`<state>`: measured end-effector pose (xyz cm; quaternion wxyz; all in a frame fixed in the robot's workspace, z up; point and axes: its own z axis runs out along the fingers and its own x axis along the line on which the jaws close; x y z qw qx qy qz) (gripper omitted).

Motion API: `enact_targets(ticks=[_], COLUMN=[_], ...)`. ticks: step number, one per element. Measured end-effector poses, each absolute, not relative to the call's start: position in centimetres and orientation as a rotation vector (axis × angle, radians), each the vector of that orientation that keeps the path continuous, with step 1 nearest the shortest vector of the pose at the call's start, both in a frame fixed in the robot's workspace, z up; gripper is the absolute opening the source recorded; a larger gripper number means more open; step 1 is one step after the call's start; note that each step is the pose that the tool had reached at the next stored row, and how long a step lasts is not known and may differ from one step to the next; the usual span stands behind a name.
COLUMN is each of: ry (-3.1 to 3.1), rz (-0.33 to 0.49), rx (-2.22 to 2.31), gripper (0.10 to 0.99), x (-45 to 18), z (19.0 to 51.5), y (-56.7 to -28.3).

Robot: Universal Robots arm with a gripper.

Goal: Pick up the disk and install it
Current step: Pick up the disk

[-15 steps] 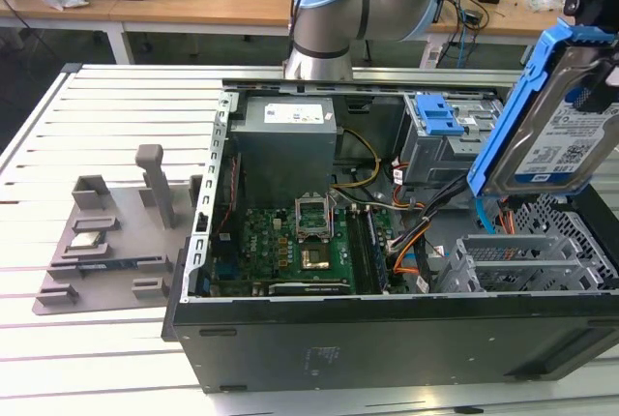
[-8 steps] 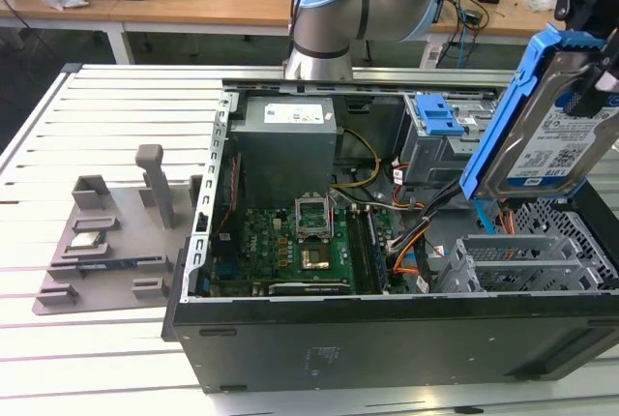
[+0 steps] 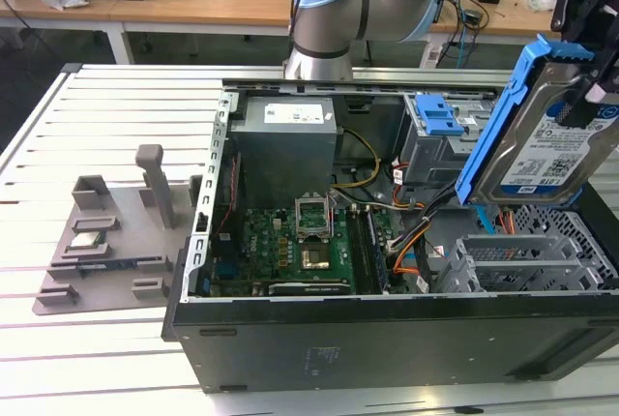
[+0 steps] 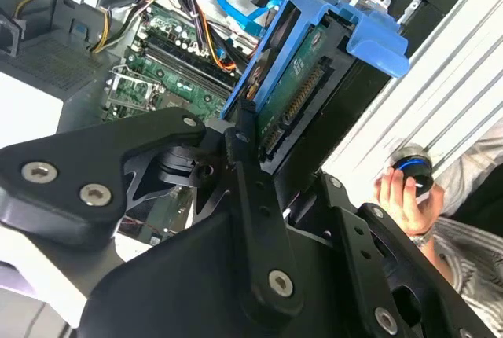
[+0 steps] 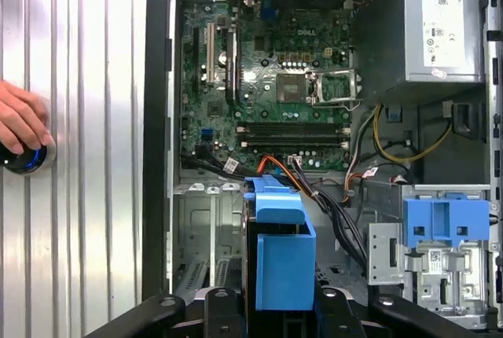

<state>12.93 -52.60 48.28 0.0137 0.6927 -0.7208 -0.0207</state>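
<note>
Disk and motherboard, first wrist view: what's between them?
A bundle of orange and black cables crosses between the disk and the motherboard, as the first wrist view shows.

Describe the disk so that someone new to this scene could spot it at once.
Find the open computer case on the slatted table; at the exterior view's right, the gripper holds the disk tilted above the drive cage. Unlike the small blue latch nearby, it is a silver slab with a white-and-blue label, framed by blue rails.
</note>
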Motion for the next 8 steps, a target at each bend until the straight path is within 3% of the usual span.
enact_targets(ticks=[8], ry=[-2.254], rz=[-0.064], rx=[2.147], gripper=[0.361], x=[12.9], z=[47.7], y=[-54.3])
